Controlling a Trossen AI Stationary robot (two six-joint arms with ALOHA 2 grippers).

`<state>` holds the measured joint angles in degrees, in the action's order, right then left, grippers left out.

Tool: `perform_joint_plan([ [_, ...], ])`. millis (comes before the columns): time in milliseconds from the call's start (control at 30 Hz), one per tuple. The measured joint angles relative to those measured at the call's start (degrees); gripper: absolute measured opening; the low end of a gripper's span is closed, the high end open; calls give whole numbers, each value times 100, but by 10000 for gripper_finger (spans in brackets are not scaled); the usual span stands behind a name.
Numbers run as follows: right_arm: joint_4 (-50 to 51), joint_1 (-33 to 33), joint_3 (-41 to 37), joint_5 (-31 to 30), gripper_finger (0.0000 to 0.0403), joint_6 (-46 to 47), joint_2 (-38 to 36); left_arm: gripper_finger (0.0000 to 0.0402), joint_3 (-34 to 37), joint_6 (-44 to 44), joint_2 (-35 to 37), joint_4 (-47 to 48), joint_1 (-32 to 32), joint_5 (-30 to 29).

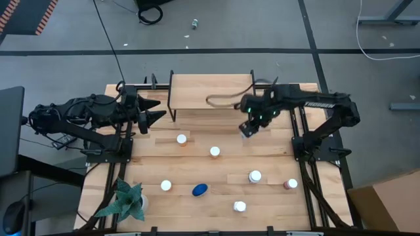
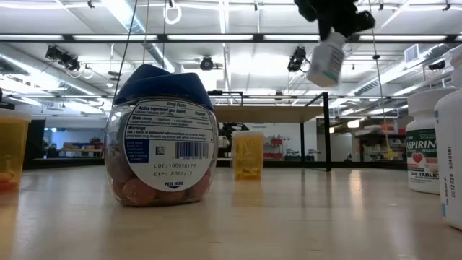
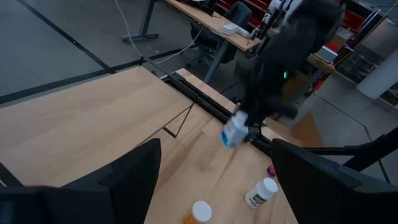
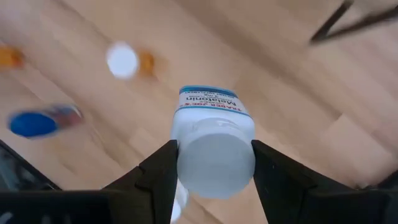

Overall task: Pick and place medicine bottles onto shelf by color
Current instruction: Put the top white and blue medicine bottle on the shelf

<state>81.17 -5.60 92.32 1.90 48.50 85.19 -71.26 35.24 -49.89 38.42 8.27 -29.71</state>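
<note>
I see a pale matt wooden table (image 1: 216,170), a wood-topped shelf (image 1: 210,98) on thin black metal legs, and a glossy white plastic bottle (image 4: 214,146) with a paper label.

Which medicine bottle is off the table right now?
The white bottle with the blue-banded label, clamped in the right gripper above the table, near the shelf. All the others stand on the tabletop.

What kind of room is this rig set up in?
Probably a workshop or robotics lab: bare grey floor with a loose cable, strip lights on an open ceiling, and other desks beyond the wooden table.
</note>
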Motion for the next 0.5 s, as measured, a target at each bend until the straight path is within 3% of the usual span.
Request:
perform_joint_plan([
  [200, 443, -528, 1097, -93, 186, -499, 267, 309, 0, 0, 0, -5, 0, 0],
  [500, 876, -1213, 3214, -361, 186, -1952, 1863, 309, 0, -2, 0, -7, 0, 2],
])
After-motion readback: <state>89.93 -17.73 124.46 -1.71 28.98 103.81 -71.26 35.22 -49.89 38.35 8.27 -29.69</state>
